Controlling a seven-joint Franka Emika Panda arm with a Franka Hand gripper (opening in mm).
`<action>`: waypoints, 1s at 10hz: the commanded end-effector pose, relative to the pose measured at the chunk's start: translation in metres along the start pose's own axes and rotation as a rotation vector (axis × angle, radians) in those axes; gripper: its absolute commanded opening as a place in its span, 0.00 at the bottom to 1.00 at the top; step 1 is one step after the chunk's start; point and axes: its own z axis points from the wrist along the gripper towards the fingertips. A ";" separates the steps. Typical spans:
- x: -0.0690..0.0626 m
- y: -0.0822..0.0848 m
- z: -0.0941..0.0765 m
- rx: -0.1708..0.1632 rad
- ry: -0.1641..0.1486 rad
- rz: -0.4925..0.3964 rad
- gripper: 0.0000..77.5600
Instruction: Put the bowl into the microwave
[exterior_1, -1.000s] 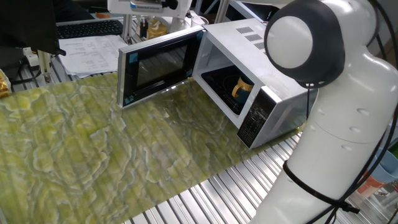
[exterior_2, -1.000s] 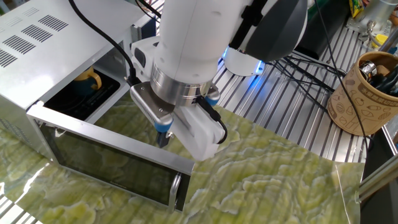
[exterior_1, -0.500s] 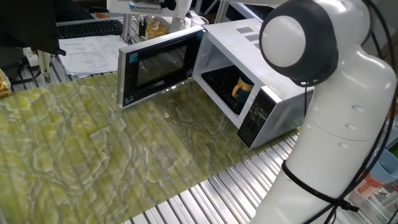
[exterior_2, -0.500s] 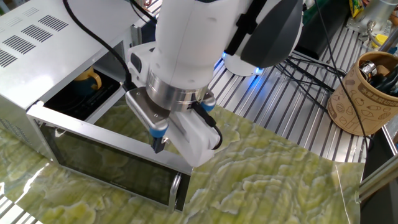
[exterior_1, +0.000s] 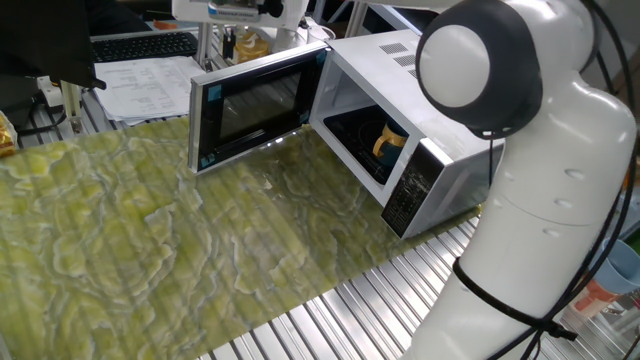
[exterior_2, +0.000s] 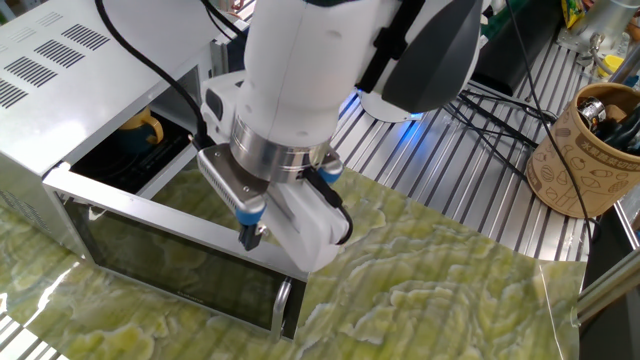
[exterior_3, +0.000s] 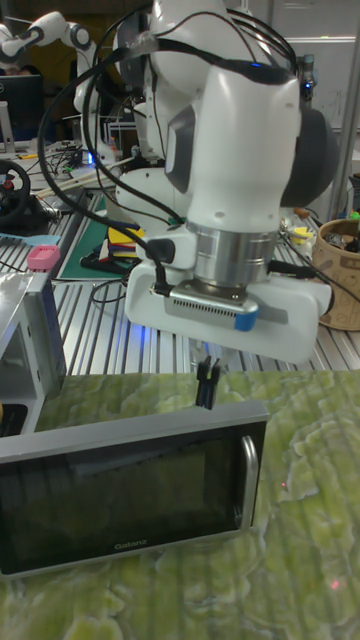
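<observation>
1. Microwave (exterior_1: 420, 130) sits at the far right edge of the tabletop (exterior_1: 150, 250), which is covered w/ a green marbled mat. Vent slots on top.
2. Its door (exterior_1: 255, 105) is swung wide open, standing roughly perpendicular to the body; dark glass w/ silver frame. In the tall fixed view the door (exterior_3: 125, 495) shows face-on, handle at its right end.
3. Bowl (exterior_1: 390, 143) is inside the microwave cavity, on the cavity floor, yellow-tan handle facing the opening. In the other fixed view only its top & handle (exterior_2: 140, 127) peek out behind the cavity edge.
4. Gripper (exterior_2: 248, 235) hangs just above the top edge of the open door, outside the cavity, well apart from the bowl. Tall fixed view puts it (exterior_3: 207, 385) right over the door's top rim, near the handle end.
5. Fingers (exterior_3: 205, 380) look pressed together, nothing between them; empty.
6. One fixed view: arm's big white links block the right side; gripper partly seen at the top there.
7. Brown patterned cup-like holder (exterior_2: 585, 150) stands on the metal slatted bench at the right edge, off the mat.
8. Papers (exterior_1: 145, 85) lie beyond the tabletop's far left corner, behind the door.
</observation>
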 end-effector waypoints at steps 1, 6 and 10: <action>-0.006 0.001 0.004 -0.024 -0.085 0.016 0.01; -0.009 0.003 0.012 -0.032 -0.121 0.026 0.01; -0.016 0.001 0.017 -0.036 -0.124 0.016 0.01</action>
